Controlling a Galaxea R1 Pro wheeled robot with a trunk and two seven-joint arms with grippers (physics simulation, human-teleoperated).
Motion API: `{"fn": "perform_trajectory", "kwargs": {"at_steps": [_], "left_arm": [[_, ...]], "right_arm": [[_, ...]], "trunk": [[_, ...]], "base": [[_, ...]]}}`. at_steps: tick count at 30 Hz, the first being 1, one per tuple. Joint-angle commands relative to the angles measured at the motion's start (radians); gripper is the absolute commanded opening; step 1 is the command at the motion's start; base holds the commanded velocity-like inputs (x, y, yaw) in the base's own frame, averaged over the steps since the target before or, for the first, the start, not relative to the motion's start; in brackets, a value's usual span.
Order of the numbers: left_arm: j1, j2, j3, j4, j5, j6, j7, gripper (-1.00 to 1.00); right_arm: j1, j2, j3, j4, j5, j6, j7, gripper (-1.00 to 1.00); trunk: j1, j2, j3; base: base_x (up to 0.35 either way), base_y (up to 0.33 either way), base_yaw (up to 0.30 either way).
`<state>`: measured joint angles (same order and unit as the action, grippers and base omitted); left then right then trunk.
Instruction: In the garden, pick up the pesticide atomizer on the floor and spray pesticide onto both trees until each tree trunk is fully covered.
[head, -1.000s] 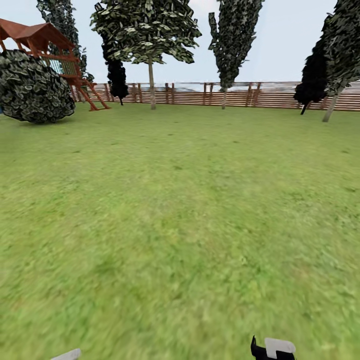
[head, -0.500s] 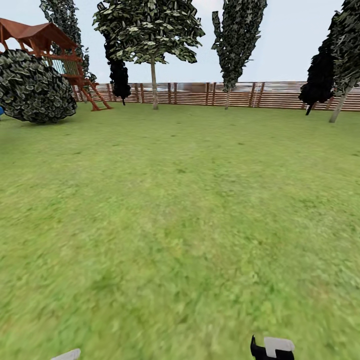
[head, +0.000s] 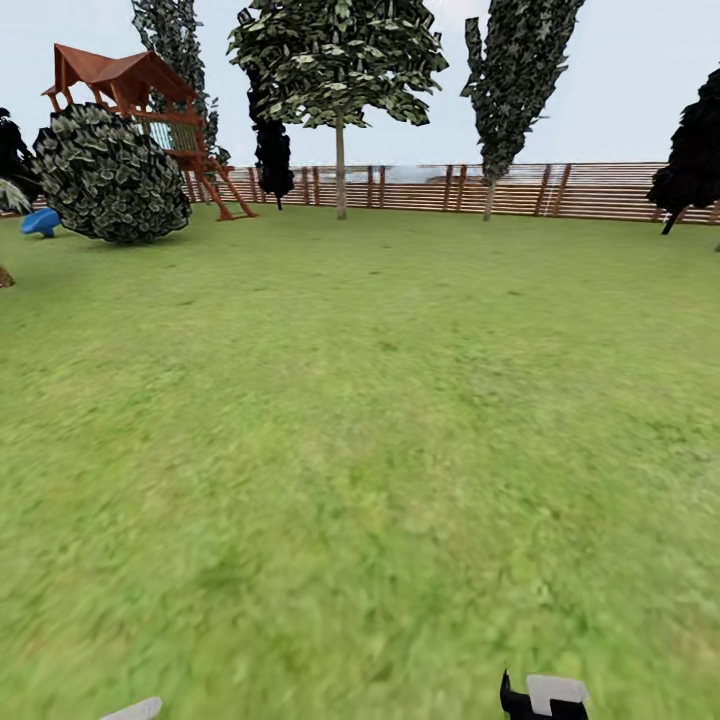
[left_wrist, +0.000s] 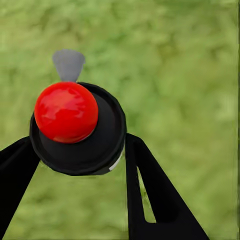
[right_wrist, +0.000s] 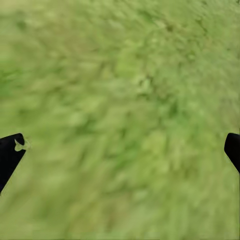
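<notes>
Here: left gripper (left_wrist: 75, 165) clenched round the atomizer (left_wrist: 77, 130), red cap toward the camera, so it rides along | right gripper (right_wrist: 120, 150) spread wide, empty over lawn (head: 360, 420) | pale-trunked tree (head: 340, 180) stands far off by the fence (head: 600, 190), so spraying waits on the approach.

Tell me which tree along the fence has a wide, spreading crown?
The tree with the pale trunk, just right of the playhouse. The others by the fence are narrow or near black.
</notes>
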<state>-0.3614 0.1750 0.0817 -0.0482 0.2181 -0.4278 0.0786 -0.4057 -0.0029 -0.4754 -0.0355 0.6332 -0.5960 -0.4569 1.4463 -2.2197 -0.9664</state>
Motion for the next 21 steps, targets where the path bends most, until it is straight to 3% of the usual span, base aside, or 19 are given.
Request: {"fn": "perform_trajectory", "kwargs": {"at_steps": [1, 13, 21], "left_arm": [[-0.001, 0.001, 0.007, 0.001, -0.003, -0.003, 0.000, -1.00], [-0.001, 0.002, 0.007, 0.001, -0.003, -0.003, 0.000, -1.00], [-0.001, 0.003, 0.007, 0.001, -0.003, -0.003, 0.000, -1.00]], "right_arm": [[-0.001, 0.000, -0.007, 0.002, 0.011, -0.002, -0.005, 1.00], [-0.001, 0.000, -0.006, 0.002, 0.011, -0.002, -0.005, 1.00], [-0.001, 0.000, -0.007, 0.002, 0.010, -0.002, -0.005, 1.00]], "trunk": [[0.000, 0.000, -0.001], [0.000, 0.000, -0.001], [0.000, 0.000, -0.001]], "base": [[0.323, -0.064, 0.026], [0.339, -0.004, 0.005], [0.340, 0.000, 0.113]]}}
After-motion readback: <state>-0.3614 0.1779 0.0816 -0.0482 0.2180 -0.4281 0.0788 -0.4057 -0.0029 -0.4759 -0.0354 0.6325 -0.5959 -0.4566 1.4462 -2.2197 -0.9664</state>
